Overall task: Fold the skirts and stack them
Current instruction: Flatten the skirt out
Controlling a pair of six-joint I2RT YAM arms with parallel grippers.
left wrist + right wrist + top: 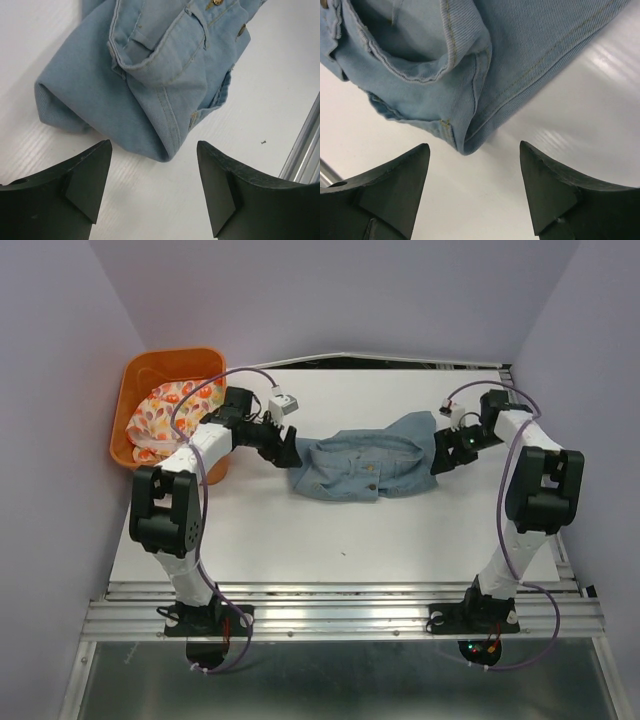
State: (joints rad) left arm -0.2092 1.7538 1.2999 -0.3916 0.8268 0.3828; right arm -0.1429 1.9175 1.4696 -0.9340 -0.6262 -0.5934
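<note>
The light blue denim skirt (pixel 365 465) lies crumpled on the white counter (pixel 350 540), stretched between the two arms. The left end effector (pixel 290 452) sits just beside its left end, fingers spread and gripping nothing. The right end effector (pixel 440 458) is likewise spread at the right end. The floral skirt (pixel 170 410) sits bunched in the orange basket (pixel 170 356), far left.

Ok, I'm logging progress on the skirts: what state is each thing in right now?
denim skirt: loosely folded on the table, unheld
floral skirt: crumpled, unfolded, inside the orange basket
orange basket: upright
left tool: open, empty, at the denim's end
right tool: open, empty, at the other end
</note>
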